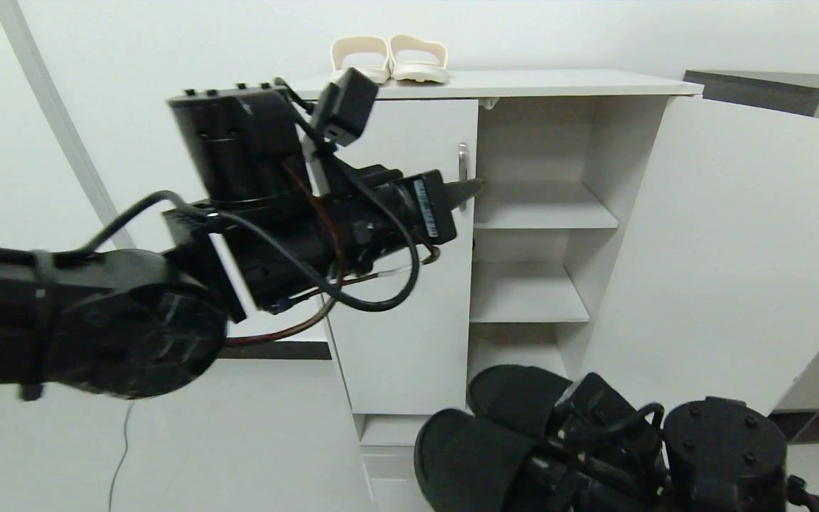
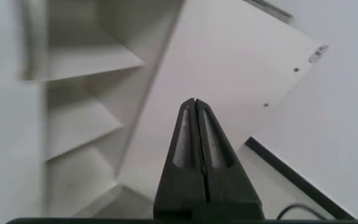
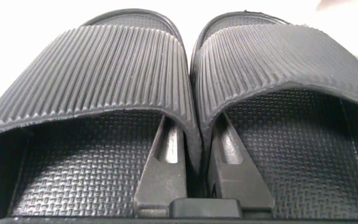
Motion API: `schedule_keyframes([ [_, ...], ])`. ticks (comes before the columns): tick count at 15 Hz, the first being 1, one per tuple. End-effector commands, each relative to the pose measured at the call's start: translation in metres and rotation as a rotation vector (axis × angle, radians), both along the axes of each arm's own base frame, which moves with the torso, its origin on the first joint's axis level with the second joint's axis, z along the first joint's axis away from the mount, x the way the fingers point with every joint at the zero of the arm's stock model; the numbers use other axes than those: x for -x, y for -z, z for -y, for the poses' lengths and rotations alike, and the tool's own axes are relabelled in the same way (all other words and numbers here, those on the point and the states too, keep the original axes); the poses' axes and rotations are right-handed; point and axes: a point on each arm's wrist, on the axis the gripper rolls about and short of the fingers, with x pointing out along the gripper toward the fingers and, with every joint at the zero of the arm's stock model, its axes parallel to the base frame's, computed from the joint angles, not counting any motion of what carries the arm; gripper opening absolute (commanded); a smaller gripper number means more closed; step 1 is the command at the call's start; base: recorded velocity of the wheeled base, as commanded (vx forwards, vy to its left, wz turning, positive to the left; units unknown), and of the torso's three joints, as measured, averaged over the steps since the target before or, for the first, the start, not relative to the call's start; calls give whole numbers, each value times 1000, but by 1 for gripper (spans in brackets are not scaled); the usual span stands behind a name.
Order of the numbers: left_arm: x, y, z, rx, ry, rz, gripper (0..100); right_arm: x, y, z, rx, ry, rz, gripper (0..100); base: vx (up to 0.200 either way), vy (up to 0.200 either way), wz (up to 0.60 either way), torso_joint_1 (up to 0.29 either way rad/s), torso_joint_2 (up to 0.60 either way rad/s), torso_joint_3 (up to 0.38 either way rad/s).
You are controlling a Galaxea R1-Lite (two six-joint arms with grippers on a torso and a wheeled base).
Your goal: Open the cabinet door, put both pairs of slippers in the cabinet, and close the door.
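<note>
The white cabinet (image 1: 409, 341) has its right door (image 1: 729, 256) swung wide open and its left door shut, baring three shelves (image 1: 537, 213). A cream pair of slippers (image 1: 389, 60) rests on the cabinet top. My left gripper (image 1: 477, 186) is shut with nothing in it, its tip by the left door's metal handle (image 1: 463, 160); from the left wrist its shut fingers (image 2: 194, 143) face the open door (image 2: 229, 68). Low in front of the cabinet, my right gripper (image 3: 194, 171) is shut on the black pair of slippers (image 1: 495, 434), one finger inside each slipper (image 3: 129, 81), pinching their touching side walls.
A dark grey unit (image 1: 772, 85) stands behind the open door at the right. A white wall with a grey strip (image 1: 54, 114) lies to the cabinet's left. A thin cable (image 1: 121, 455) runs over the pale floor at the lower left.
</note>
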Motion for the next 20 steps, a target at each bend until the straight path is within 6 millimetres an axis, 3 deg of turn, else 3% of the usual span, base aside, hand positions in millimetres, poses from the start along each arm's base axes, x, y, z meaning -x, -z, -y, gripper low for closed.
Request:
schedule_keyframes([
  [1, 56, -16, -72, -12, -187, 65, 0, -24, 1, -16, -7, 114, 24, 0, 0, 0, 0, 0, 0, 0],
  [2, 75, -16, -89, -23, -237, 75, 0, -44, 7, -22, 16, 252, 47, 0, 0, 0, 0, 0, 0, 0],
  [5, 135, -8, -133, -40, -416, 47, 0, -79, 17, -29, 47, 536, 104, 0, 0, 0, 0, 0, 0, 0],
  [7, 170, 3, -169, -74, -570, 45, 0, -94, 16, -26, 25, 610, 116, 0, 0, 0, 0, 0, 0, 0],
  [9, 199, 19, -192, -115, -739, 64, 0, -99, 15, -22, 22, 633, 119, 0, 0, 0, 0, 0, 0, 0],
  [11, 219, 41, -202, -147, -884, 80, 0, -99, 15, -21, 19, 636, 121, 0, 0, 0, 0, 0, 0, 0],
  [12, 234, 64, -208, -146, -1012, 64, 0, -99, 16, -22, 23, 637, 122, 0, 0, 0, 0, 0, 0, 0],
  [15, 252, 123, -212, -181, -1176, 12, 0, -99, 17, -22, 25, 635, 120, 0, 0, 0, 0, 0, 0, 0],
  [20, 272, 192, -210, -221, -1184, -29, 0, -97, 21, -22, 31, 634, 116, 0, 0, 0, 0, 0, 0, 0],
])
